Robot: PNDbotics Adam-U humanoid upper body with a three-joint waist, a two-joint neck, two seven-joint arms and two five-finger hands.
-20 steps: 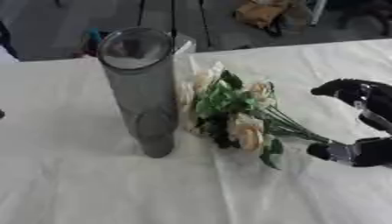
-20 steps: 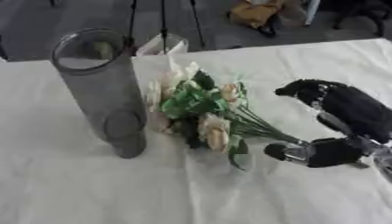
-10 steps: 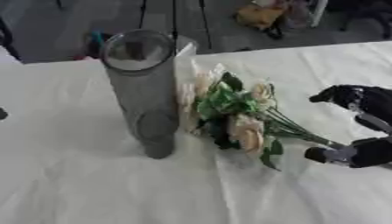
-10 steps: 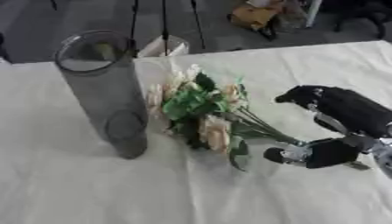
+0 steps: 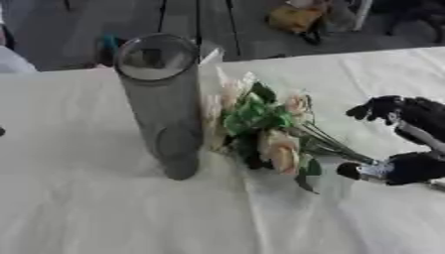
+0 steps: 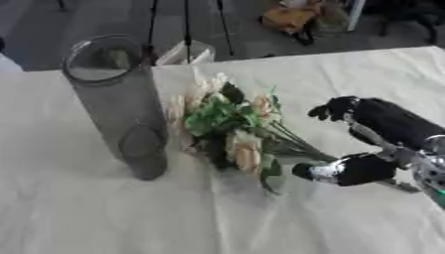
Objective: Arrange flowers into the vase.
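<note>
A tall smoked-glass cylinder vase was stood upright on the cream cloth. Flowers were laid just right of it, stems toward the right hand, fingers & thumb spread apart, nothing gripped.

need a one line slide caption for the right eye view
Robot's right hand open above the stems of a bouquet lying on the table beside an upright, empty vase.
</note>
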